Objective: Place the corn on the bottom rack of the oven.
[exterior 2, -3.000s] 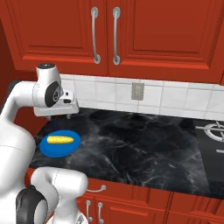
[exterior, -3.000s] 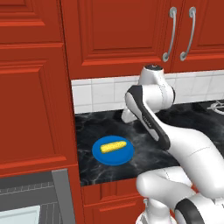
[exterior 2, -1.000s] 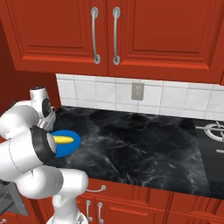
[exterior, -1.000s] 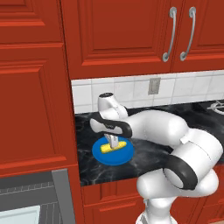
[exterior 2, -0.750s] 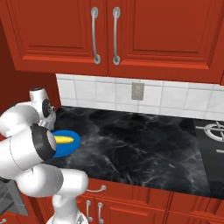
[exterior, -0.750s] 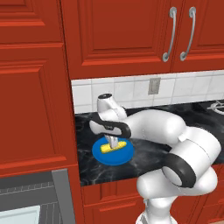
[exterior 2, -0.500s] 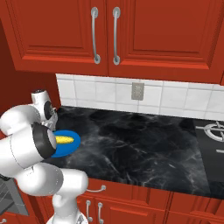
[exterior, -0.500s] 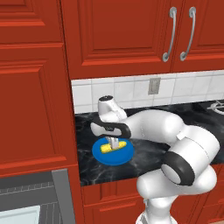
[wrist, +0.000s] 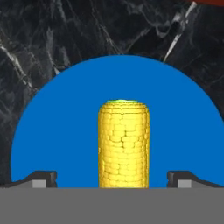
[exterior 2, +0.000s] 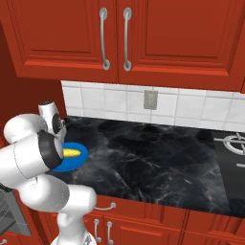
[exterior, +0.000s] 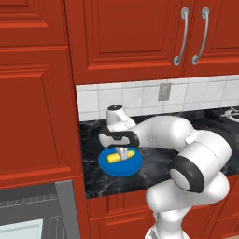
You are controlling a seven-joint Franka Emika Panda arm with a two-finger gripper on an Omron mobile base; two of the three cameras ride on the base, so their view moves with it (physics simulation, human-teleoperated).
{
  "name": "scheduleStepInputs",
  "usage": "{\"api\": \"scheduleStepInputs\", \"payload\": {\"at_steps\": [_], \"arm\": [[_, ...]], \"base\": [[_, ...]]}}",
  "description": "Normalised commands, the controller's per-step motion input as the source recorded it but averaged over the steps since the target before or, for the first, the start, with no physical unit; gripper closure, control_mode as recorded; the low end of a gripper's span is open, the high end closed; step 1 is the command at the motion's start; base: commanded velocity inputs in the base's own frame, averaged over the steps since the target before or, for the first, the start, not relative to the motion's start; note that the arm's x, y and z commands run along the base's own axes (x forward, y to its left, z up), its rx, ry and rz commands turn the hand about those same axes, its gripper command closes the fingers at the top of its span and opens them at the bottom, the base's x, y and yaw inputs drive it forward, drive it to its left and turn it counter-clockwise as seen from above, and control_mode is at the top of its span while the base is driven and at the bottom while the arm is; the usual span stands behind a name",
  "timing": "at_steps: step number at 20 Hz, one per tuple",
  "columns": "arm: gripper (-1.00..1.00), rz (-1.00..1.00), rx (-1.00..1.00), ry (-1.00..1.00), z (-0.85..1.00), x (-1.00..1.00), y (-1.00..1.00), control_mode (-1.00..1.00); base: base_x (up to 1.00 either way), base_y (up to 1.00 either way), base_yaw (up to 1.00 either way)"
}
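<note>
Straddling the corn [wrist: 124, 144] on the blue plate [wrist: 52, 131], the pincer [wrist: 112, 179] stands spread wide.

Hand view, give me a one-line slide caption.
Open pincer straddling the corn as it lies on the blue plate over the black marble counter.

One corn [wrist: 124, 143] — one blue plate [wrist: 61, 127] — five cabinet handles [exterior: 179, 35].

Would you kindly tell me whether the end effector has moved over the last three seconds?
Yes. The end effector has swung left from the tiled backsplash and come down over the small yellow corn cob on the round blue plate, its fingers straddling the cob.
</note>
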Motion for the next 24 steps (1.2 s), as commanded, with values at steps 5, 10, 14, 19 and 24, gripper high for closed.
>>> {"api": "scheduleStepInputs", "payload": {"at_steps": [5,10,14,19,24], "arm": [[-1.00,0.00,0.00,-0.05,-0.21,-0.08,0.00,-1.00],[-1.00,0.00,0.00,-0.04,-0.33,-0.03,-0.17,-1.00],[-1.00,0.00,0.00,-0.06,-0.24,0.03,-0.17,-1.00],[-1.00,0.00,0.00,-0.02,-0.04,0.00,-0.06,-1.00],[1.00,0.00,0.00,0.00,-0.01,0.00,0.00,-1.00]], "base": [[0.00,0.00,0.00],[0.00,0.00,0.00],[0.00,0.00,0.00],[0.00,0.00,0.00],[0.00,0.00,0.00]]}}
